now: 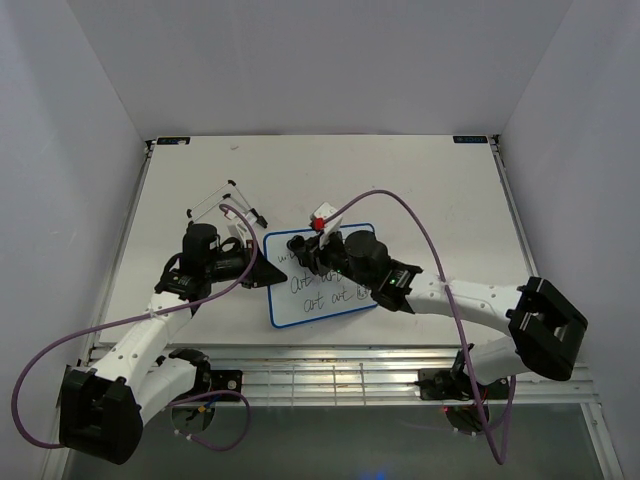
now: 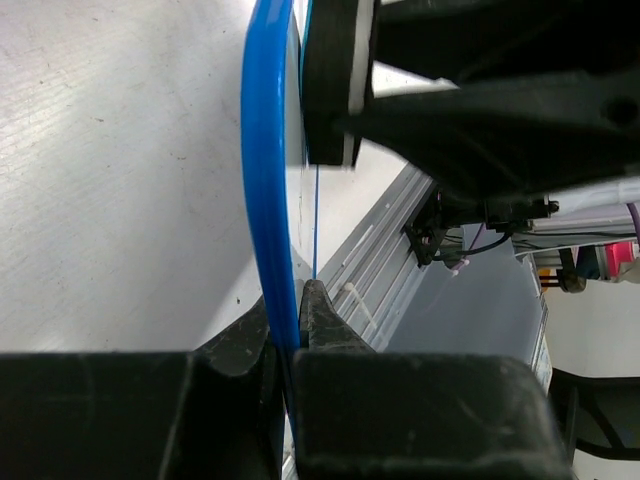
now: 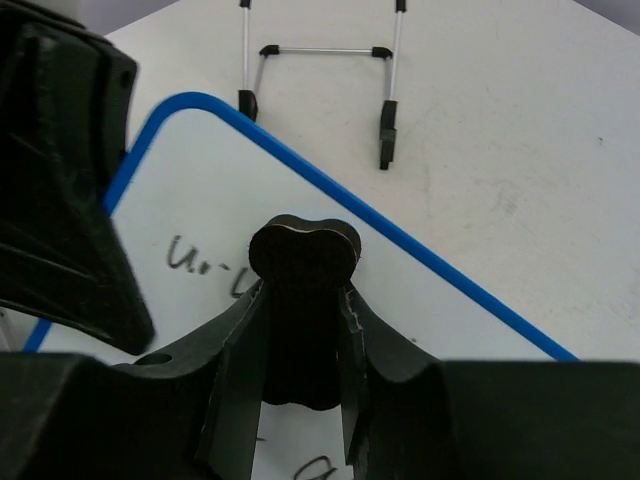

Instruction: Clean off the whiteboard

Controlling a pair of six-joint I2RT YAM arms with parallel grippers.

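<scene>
left gripper: nearest the lens in the left wrist view. Jaws pinched tight on the blue rim of the whiteboard at its left edge, so it acts as the clamp.
table: white and lies under everything. Board is above mid-table, a bit skewed, just ahead of both arms. It's tilted, held up off the surface by the left gripper.
right gripper: fingers closed on the eraser, hanging over the board's upper-left area, near the left gripper.
wire stand: lies on the table beyond the board's top edge, apart from it. Outside the wipe path.
eraser: small black block, upright between the fingers, just beside the first row of text. Can't tell whether its face is touching the board.
writing: three black scrawled rows, all apparently unwiped. My read is the job has barely begun.
step: wipe row one, then work down.
how: seat the eraser face flat with light, even pressure. Stroke left to right, away from the clamp, so the push pulls against the pinch instead of shoving the board into it. Overlap the passes.
risk: the start point is close to the left fingers, so begin just clear of them. A tilted block will leave streaks. Too much push and the board could pivot about the single pinch.
</scene>
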